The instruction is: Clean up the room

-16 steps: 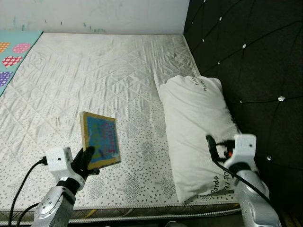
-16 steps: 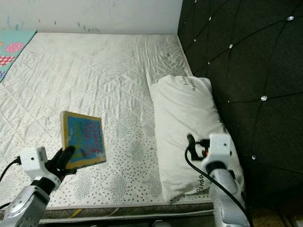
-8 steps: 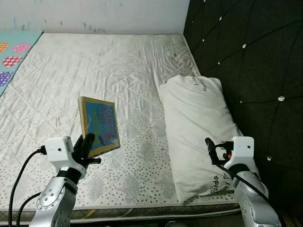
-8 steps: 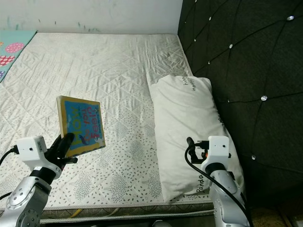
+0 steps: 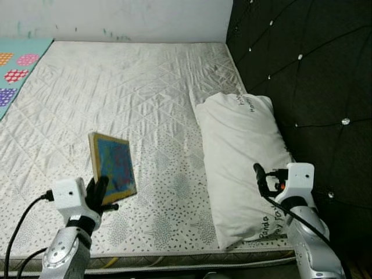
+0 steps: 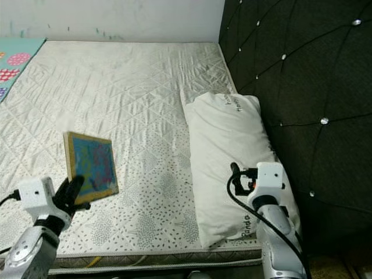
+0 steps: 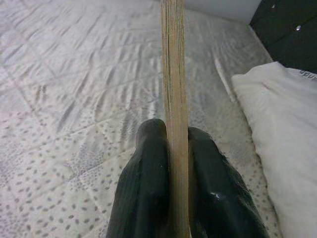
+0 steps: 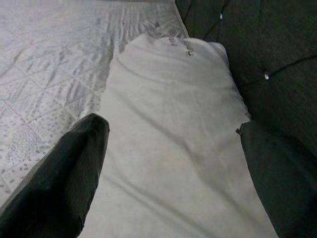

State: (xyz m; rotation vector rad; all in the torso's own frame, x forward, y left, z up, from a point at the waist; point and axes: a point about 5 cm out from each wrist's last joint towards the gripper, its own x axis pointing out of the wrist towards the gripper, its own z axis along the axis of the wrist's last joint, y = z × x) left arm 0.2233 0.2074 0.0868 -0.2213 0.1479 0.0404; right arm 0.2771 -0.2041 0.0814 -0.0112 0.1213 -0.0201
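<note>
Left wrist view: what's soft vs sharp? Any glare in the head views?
Left wrist view: fingers and the near book edge are soft, mattress sharper. Left eye view: even light, no glare; headboard studs glint. Right wrist view: fingers dark and blurred, pillow slightly soft.

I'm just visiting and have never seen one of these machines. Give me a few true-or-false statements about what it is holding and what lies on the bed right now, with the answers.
1. The left gripper is shut on the thin colourful picture book. True.
2. The book lies flat on the white quilted mattress. False: it is held upright above the mattress.
3. The right gripper is open, with the white pillow before it. True.
4. The pillow lies at the foot of the bed, away from the black tufted headboard. False: it lies alongside the headboard.
5. The right gripper holds the pillow. False: its fingers are spread apart, gripping nothing.
</note>
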